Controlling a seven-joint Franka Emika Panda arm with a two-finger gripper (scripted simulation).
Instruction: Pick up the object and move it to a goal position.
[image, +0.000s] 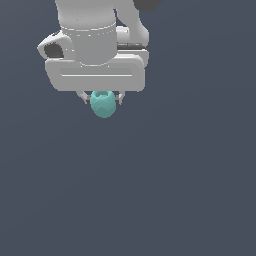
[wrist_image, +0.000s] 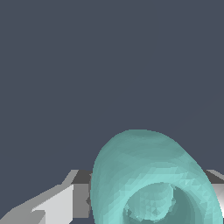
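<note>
The object (image: 103, 104) is a small teal roundish lump with faint ridges, sitting just under the white hand in the exterior view. My gripper (image: 102, 99) has one short finger on each side of it, both touching, so it is shut on the object. In the wrist view the object (wrist_image: 151, 175) fills the near part of the picture and shows a hollow with a rounded bump inside. A grey-white finger (wrist_image: 52, 205) shows beside it. Whether the object rests on the floor or hangs above it cannot be told.
A plain dark blue-grey surface (image: 165, 190) fills the rest of both views. The white arm body (image: 95, 45) covers the area behind the object in the exterior view. No goal marker shows.
</note>
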